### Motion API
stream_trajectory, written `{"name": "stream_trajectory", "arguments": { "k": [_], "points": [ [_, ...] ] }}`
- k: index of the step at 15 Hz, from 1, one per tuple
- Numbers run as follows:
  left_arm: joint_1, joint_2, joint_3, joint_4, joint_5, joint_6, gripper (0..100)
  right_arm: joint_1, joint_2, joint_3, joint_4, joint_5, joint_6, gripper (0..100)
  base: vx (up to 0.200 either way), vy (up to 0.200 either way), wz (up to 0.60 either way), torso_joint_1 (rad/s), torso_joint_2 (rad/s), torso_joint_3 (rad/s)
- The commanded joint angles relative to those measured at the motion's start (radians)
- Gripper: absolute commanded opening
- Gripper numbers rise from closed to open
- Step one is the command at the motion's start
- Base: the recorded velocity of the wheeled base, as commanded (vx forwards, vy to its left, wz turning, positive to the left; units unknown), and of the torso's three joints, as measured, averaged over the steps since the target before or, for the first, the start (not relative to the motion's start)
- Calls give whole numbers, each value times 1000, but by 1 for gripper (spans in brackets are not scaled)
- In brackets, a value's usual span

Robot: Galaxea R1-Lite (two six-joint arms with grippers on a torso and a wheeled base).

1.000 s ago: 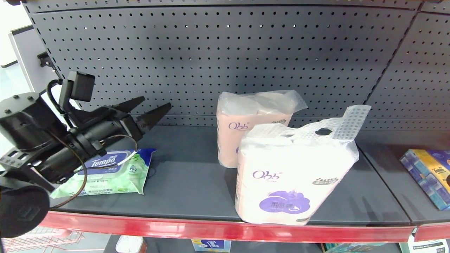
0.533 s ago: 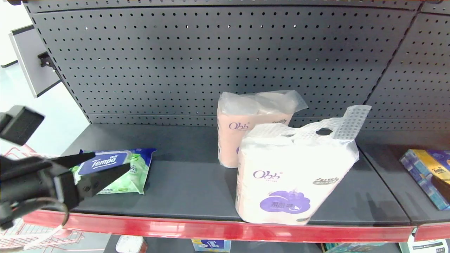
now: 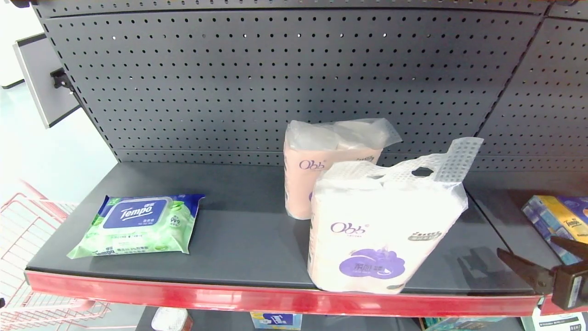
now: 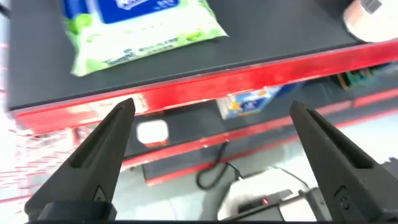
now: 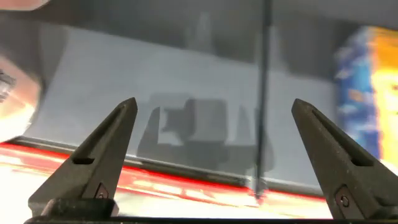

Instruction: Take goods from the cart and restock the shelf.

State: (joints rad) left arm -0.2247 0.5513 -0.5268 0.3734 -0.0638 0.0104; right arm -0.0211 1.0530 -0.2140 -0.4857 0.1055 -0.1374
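Note:
A green and blue wet-wipes pack [image 3: 138, 224] lies flat at the left of the dark shelf [image 3: 248, 239], and it also appears in the left wrist view [image 4: 140, 28]. Two tissue-roll packs stand mid-shelf: a pink one [image 3: 317, 161] behind and a white and purple one [image 3: 381, 234] in front. My left gripper [image 4: 211, 112] hangs open and empty, below and in front of the shelf's red front edge [image 4: 205, 84]. My right gripper [image 3: 537, 257] is open at the shelf's right front corner, its fingers [image 5: 106, 152] spread over bare shelf.
A red wire cart [image 3: 27, 248] stands at the lower left. Blue and yellow tissue boxes [image 3: 558, 225] lie on the neighbouring shelf section to the right. A pegboard back wall [image 3: 275, 78] closes the shelf. Lower shelves hold more goods [image 3: 275, 320].
My left arm has pulled back from above the wet-wipes pack, down and to the left, out of the head view. My right gripper has come in at the lower right.

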Motion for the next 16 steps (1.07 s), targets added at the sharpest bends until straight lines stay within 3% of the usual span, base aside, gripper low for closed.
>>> {"name": "stream_trajectory", "arguments": {
  "k": [1, 4, 6, 16],
  "points": [
    [-1, -57, 4, -1, 1, 0, 100, 66, 87, -22, 1, -1, 13, 100, 0, 0, 0, 0, 0, 0],
    [-1, -65, 5, -5, -1, 2, 100, 242, 110, 38, -1, -9, 48, 100, 0, 0, 0, 0, 0, 0],
    [-2, -71, 7, -5, -1, 2, 100, 296, 160, 41, -8, -20, 45, 100, 0, 0, 0, 0, 0, 0],
    [-2, -76, 11, -7, -1, 0, 100, 355, 340, -88, -10, -84, 45, 100, 0, 0, 0, 0, 0, 0]
  ]
}}
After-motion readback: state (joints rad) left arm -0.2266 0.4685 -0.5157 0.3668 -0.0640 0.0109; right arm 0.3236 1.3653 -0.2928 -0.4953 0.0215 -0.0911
